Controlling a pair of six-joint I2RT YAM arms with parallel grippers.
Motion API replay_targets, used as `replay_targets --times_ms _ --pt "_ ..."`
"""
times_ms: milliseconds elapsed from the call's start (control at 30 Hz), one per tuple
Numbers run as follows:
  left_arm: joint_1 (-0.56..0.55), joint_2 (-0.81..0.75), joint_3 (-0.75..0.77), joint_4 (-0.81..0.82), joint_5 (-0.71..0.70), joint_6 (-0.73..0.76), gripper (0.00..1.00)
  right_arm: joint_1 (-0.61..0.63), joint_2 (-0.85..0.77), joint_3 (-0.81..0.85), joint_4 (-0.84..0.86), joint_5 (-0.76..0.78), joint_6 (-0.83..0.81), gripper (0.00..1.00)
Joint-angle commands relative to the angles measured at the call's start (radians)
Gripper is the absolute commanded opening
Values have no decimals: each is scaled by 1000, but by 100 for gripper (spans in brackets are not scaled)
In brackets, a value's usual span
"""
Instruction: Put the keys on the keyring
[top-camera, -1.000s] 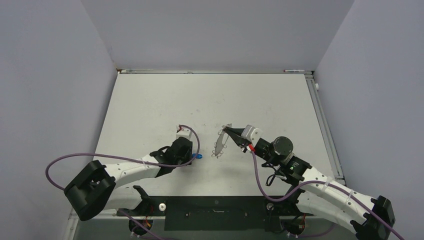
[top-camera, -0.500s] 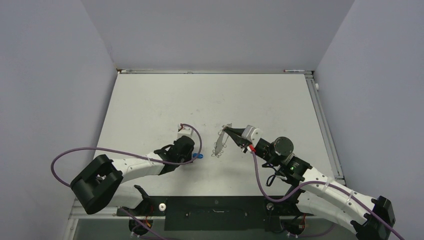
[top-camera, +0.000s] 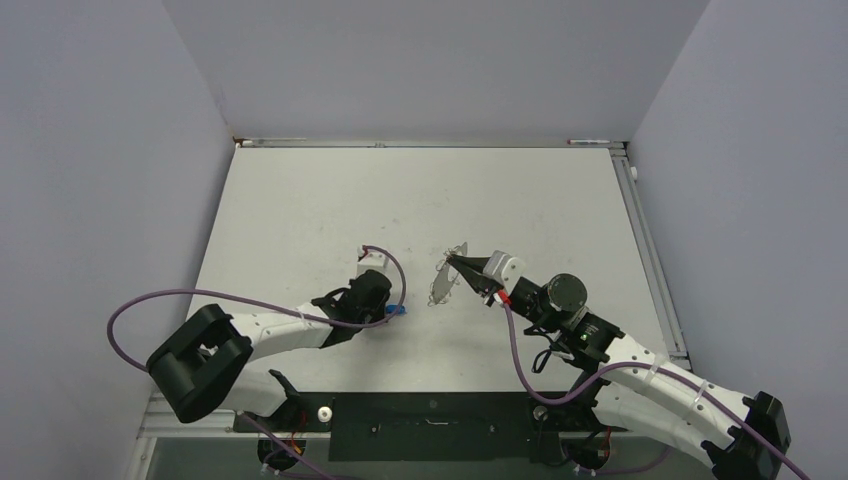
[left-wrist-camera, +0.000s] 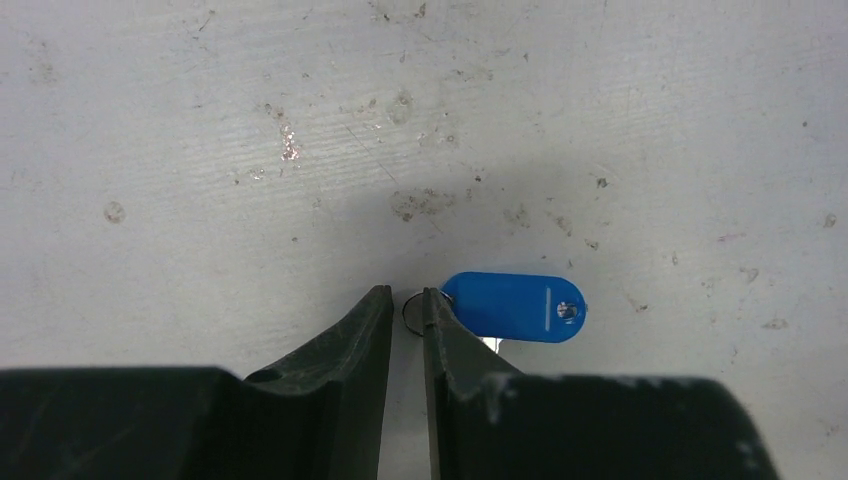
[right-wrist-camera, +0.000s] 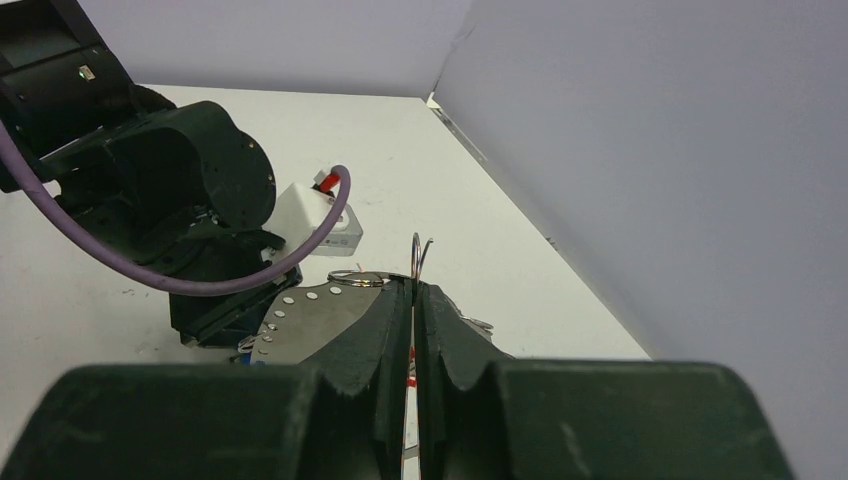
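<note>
Bottom centre, the left gripper (left-wrist-camera: 405, 300) is closing around the wire loop (left-wrist-camera: 409, 312) of the blue key (left-wrist-camera: 512, 307), seemingly by its edge, so it could slip free. Mid-frame, the right gripper (top-camera: 460, 263) is pressed tight on the keyring (top-camera: 442, 280).

blue key (left-wrist-camera: 513, 307): small oblong blue plastic head, lying flat on the tabletop, lower middle of the left wrist view; its thin wire loop (left-wrist-camera: 408, 312) sits in the narrow gap between the left fingers (left-wrist-camera: 345, 345)
keyring (top-camera: 445, 278): flat silvery plate with small wire rings along its edge, tilted, pinched at its upper right end by the right fingers (right-wrist-camera: 385, 330); centre of the top view, right of the blue key and apart from it
</note>
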Motion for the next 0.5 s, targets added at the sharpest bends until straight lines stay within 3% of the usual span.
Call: replay_targets --times_ms 0,367,467 --pt "3 31 33 35 -29 2 14 11 -13 9 54 -2 -5 5" --pt "-52 77 25 40 -65 -46 0 11 -12 8 53 -1 -6 5" --pt "-73 57 26 35 -83 -43 0 11 -10 8 53 -1 -6 5"
